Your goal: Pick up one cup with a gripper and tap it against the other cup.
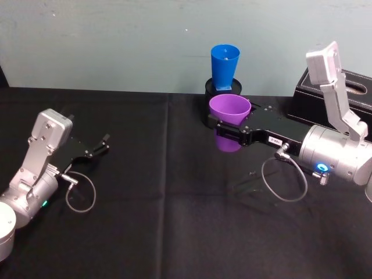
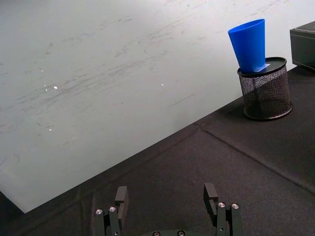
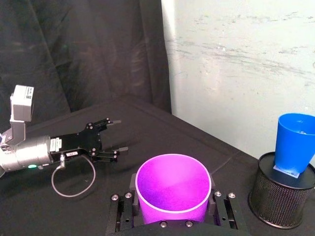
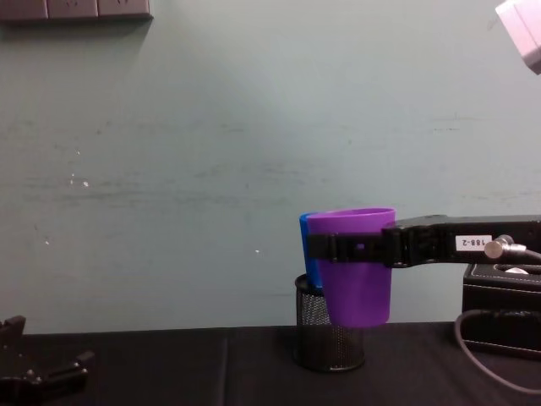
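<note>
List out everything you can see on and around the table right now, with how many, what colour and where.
purple cup: one, purple, held upright above the cloth in front of the pen holder
blue cup: one, bright blue, standing upright on the top of the pen holder
pen holder: one, black wire mesh, at the back of the table near the wall
box: one, black, back right of the table
tablecloth: one, black, covering the table
wall: one, pale green-grey, behind the table
left gripper: one, black on a silver arm, low over the cloth at the left, fingers open
right gripper: one, black with a white label, fingers closed around the purple cup
</note>
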